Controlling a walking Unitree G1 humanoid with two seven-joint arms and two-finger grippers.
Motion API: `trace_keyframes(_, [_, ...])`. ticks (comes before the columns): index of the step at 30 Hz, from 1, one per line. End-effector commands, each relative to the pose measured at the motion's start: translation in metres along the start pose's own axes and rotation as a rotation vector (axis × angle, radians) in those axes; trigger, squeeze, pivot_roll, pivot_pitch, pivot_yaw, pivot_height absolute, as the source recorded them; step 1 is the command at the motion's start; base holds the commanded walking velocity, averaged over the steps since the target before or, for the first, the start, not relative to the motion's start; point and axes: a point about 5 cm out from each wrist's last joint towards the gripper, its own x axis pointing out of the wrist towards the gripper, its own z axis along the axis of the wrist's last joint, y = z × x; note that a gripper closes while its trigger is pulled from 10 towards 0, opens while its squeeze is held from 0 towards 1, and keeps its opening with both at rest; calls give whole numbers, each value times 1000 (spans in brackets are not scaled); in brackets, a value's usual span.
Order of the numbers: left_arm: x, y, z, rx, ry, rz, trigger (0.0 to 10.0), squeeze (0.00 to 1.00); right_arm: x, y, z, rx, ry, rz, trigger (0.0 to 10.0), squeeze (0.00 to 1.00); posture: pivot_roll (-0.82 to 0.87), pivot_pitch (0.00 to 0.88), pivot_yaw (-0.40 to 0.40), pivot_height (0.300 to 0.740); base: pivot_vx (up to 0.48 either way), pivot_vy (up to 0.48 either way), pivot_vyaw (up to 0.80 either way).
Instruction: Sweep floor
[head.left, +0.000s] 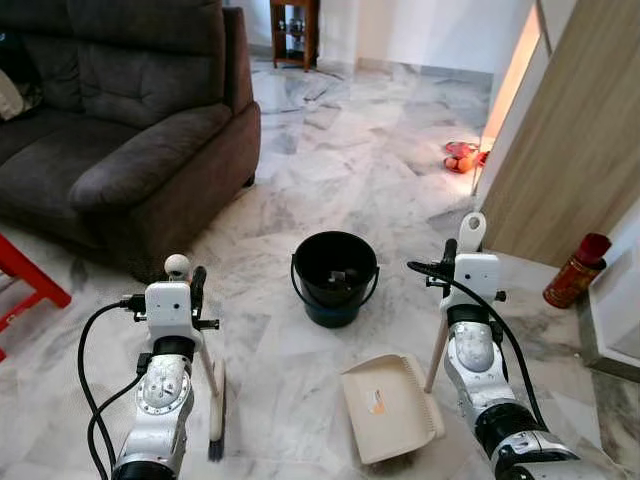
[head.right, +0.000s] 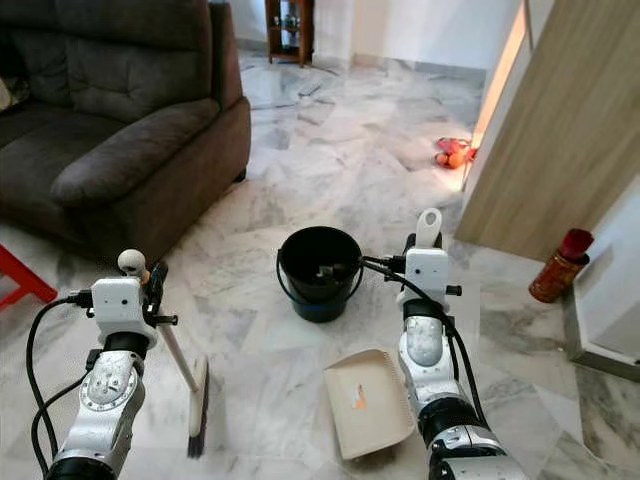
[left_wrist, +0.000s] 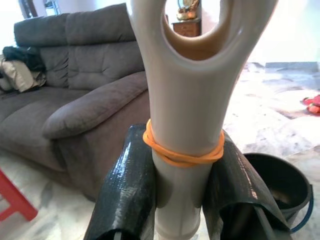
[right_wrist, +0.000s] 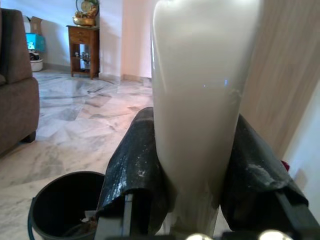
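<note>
The left gripper (left_wrist: 182, 200) is pinching the broom (head.left: 213, 400) handle, its bristles resting on the marble floor (head.left: 350, 160). The right gripper (right_wrist: 195, 190) is clamping the handle of the dustpan (head.left: 388, 408), which is lying on the floor just in front of the black bucket (head.left: 335, 278). A sofa (head.left: 120, 110) is standing to the left.

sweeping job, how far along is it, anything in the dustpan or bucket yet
Partly done, judging by how things lie. The dustpan rests flat on the marble floor, empty, with a small orange sticker on it, and the black bucket beyond it already has some debris at its bottom. In hand: the left gripper clamps the broom handle, the right gripper clamps the dustpan handle.
</note>
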Motion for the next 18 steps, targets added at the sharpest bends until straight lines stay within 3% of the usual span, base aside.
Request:
trace_keyframes(1, [5,-1,7,12,-37,-14,10000,0,5,1,9,5,-41,2,10000,0,111,0,-14,740,0,0,0])
trace_keyframes(5, [5,-1,6,17,-33,-18,10000,0,5,1,8,13,-30,2,10000,0,109,0,-11,740,0,0,0])
trace_keyframes(18, [7,-2,6,25,-32,-28,10000,0,5,6,6,12,-9,22,10000,0,114,0,-10,740,0,0,-800])
